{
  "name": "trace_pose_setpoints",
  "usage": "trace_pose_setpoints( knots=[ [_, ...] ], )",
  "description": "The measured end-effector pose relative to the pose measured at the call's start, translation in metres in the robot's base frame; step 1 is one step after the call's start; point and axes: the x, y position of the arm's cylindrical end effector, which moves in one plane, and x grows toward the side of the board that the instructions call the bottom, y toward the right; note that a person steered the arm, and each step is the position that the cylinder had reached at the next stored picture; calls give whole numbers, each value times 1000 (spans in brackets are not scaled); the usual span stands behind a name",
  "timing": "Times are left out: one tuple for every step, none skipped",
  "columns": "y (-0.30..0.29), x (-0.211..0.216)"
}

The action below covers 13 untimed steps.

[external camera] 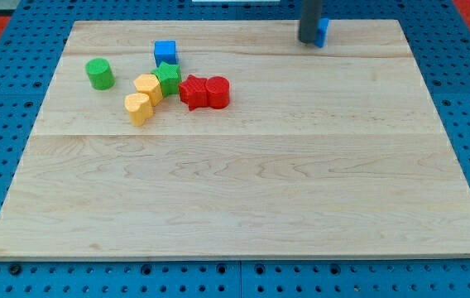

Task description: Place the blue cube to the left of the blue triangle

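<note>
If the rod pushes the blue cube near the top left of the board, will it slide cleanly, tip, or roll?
The blue cube would probably slide rather than roll: its faces look flat and it sits squat on the smooth wooden board. It looks small and rigid, so likely light. An off-centre push may turn it, and the green block just below could get in the way. My tip is far off, by the blue triangle.

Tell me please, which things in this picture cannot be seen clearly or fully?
- blue triangle: in the camera view, mostly hidden behind the rod near the view's top; only a blue sliver shows, so its shape cannot be confirmed.
- my tip: whether it touches that block cannot be told.
- rod's upper part: cut off by the view's top edge.
- green block beside the blue cube: its shape is unclear.
</note>
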Motion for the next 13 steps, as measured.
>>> trace_pose_setpoints(
  knots=[
    [7,8],
    [-47,55],
    [-157,65],
    [-200,78],
    [-233,83],
    [-282,83],
    [-297,77],
    [-283,53],
    [-252,43],
    [-179,42],
    [-141,30],
    [-156,18],
    [-158,-2]
  ],
)
